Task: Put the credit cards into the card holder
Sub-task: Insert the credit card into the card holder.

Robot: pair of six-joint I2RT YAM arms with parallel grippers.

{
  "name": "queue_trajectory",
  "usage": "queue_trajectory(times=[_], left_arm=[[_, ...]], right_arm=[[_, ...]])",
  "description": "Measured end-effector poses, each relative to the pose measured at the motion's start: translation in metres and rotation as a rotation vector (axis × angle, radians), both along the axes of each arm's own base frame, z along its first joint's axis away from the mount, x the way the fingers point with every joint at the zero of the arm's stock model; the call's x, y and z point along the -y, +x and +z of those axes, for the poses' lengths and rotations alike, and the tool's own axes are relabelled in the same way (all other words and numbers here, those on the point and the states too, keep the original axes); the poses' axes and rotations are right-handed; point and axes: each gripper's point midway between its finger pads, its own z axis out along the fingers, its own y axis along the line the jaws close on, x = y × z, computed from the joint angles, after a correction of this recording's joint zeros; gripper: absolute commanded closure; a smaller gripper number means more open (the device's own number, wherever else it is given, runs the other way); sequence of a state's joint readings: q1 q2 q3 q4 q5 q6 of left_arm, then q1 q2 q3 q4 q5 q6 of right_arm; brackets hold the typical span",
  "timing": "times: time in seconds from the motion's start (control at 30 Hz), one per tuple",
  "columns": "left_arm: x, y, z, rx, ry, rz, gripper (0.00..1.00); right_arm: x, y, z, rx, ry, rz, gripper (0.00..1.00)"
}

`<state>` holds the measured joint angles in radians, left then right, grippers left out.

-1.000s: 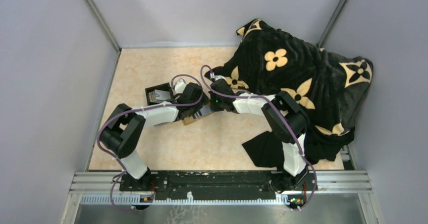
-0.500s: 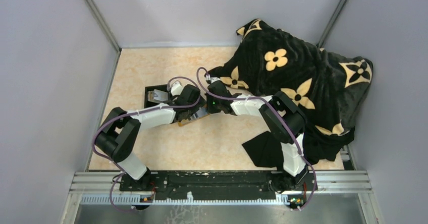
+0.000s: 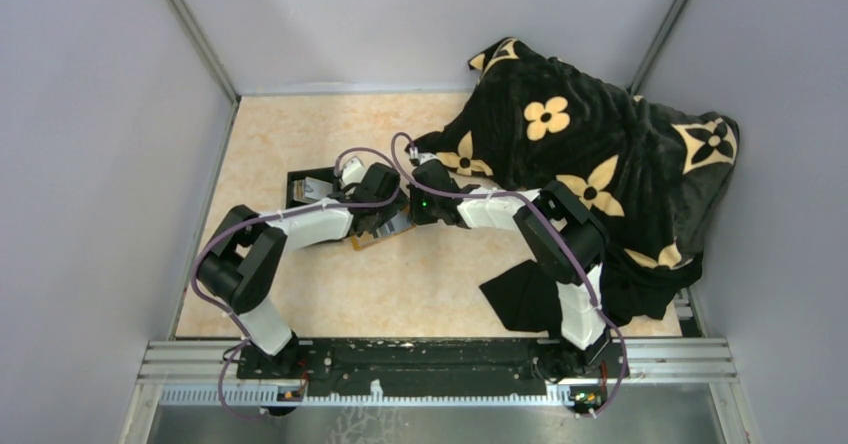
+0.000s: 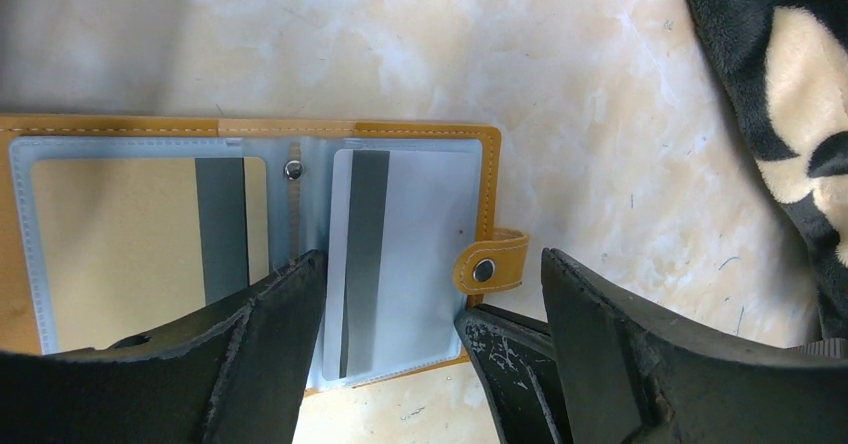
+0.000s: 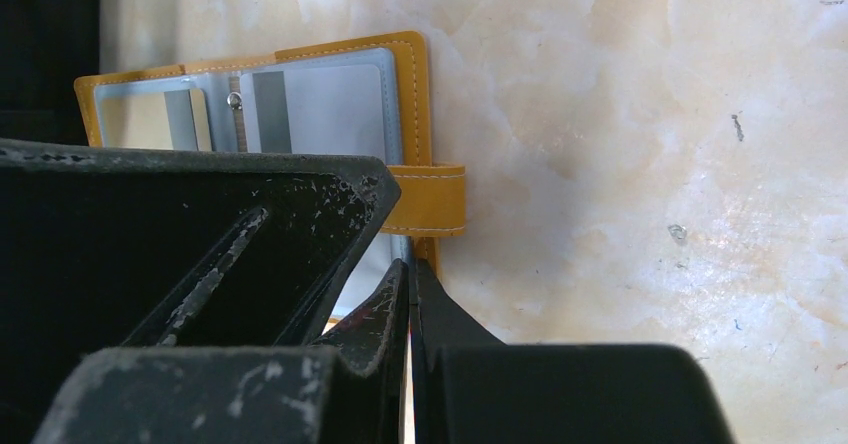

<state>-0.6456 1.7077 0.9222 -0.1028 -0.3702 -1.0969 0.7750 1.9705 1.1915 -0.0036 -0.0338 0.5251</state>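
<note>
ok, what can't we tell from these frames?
- Top external: card holder mostly hidden under both wrists; black box contents too small to read.
- Left wrist: card holder's lower edge behind the fingers of the left gripper; its left end cut by the frame.
- Right wrist: whether the shut right gripper pinches the card holder; its own fingers block the contact.

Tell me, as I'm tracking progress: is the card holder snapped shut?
No, the card holder lies open, its snap tab unfastened and cards visible inside.
</note>
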Motion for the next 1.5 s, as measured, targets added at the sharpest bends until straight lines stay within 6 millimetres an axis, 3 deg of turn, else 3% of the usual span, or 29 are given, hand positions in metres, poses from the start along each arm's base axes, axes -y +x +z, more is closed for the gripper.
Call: queue_trajectory(times=[1.0,1.27,1.5], left_arm=[[0.003,-0.001,0.003,0.003,0.007,-0.046,0.11],[-0.007,-0.027,0.012,-0.004,-0.025,-0.062,0.10],[-0.008,-0.070,0.035,0.012,-0.053,-0.135,0.14]], right_arm=[[0.002,-0.001,0.000,0.003,0.024,-0.015,1.00],[-0.007,-0.021,-0.001,-0.015,0.021,0.060,1.00],[-0.009,-0.022,-0.001,-0.011,0.030,0.065,1.00]])
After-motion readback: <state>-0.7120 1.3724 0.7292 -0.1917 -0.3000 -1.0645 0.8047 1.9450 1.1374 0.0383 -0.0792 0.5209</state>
